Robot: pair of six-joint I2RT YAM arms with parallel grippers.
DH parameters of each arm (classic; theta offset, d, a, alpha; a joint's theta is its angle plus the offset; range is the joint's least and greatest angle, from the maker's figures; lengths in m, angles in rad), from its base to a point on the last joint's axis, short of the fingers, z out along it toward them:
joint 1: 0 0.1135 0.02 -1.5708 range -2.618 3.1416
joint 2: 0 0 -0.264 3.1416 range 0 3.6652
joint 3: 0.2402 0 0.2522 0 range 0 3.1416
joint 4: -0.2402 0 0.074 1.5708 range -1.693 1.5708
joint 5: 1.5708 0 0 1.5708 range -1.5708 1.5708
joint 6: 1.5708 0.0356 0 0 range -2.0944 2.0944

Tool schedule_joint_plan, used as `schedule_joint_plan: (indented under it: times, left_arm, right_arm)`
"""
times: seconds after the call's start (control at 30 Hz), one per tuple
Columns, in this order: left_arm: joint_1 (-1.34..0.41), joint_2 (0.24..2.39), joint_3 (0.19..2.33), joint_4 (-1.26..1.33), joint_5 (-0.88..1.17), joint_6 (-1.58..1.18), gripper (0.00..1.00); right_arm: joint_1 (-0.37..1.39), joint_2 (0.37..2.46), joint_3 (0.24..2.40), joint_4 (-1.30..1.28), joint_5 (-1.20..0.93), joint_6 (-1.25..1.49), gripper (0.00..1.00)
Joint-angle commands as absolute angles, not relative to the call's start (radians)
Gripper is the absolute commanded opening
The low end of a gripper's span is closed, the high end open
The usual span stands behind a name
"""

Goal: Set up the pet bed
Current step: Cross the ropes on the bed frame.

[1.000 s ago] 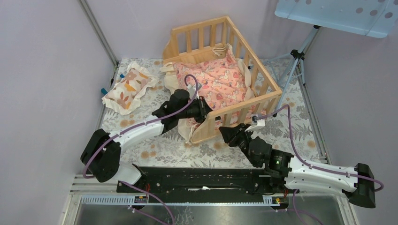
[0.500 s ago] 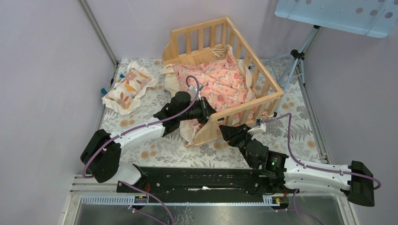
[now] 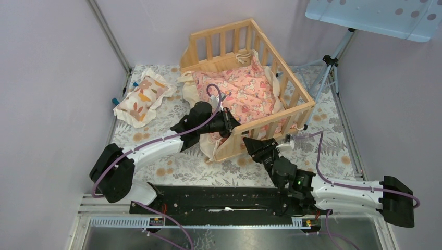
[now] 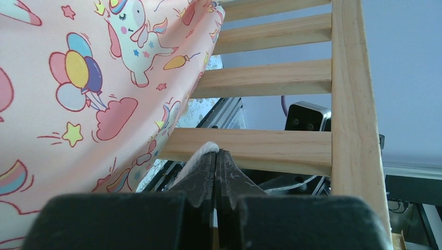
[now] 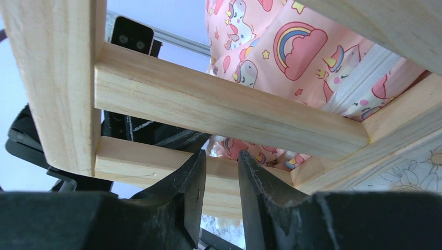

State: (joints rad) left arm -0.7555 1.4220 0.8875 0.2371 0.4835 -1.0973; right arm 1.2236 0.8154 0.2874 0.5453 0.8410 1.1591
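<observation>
Lavender walls [image 3: 52, 78] enclose a floral table [image 3: 177, 164], tripod [image 3: 327, 61] beyond.

Pet bed [image 3: 271, 117]: it was bare wood, and no words or numbers could be read on it.
Cushion [image 3: 245, 94]: it had drawings of unicorns, rainbows, balloons and stars, but no letters.
Pillow [image 3: 143, 96]: it had orange leaf prints, but no letters.
Labels, brands and signs: none could be read in any view.
</observation>
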Motion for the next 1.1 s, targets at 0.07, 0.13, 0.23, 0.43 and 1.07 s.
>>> schedule_joint_plan:
  times: [0.07,0.13,0.23,0.43,1.07]
  left_arm:
    - [-0.793,1.426,0.891,0.307,0.593,-1.089,0.0]
    - [-0.793,1.428,0.893,0.314,0.607,-1.086,0.0]
    - [-0.793,1.428,0.892,0.314,0.622,-1.08,0.0]
    - [-0.795,1.43,0.88,0.32,0.661,-1.08,0.0]
    - [-0.795,1.469,0.907,0.325,0.754,-1.081,0.0]
  right_arm:
    - [1.23,0.818,0.272,0.639,0.919,1.195,0.38]
    - [1.23,0.835,0.266,0.641,0.934,1.224,0.38]
    - [1.23,0.857,0.262,0.677,0.947,1.225,0.37]
    - [1.225,0.886,0.266,0.732,0.958,1.18,0.37]
    - [1.137,0.958,0.213,0.922,0.855,1.117,0.33]
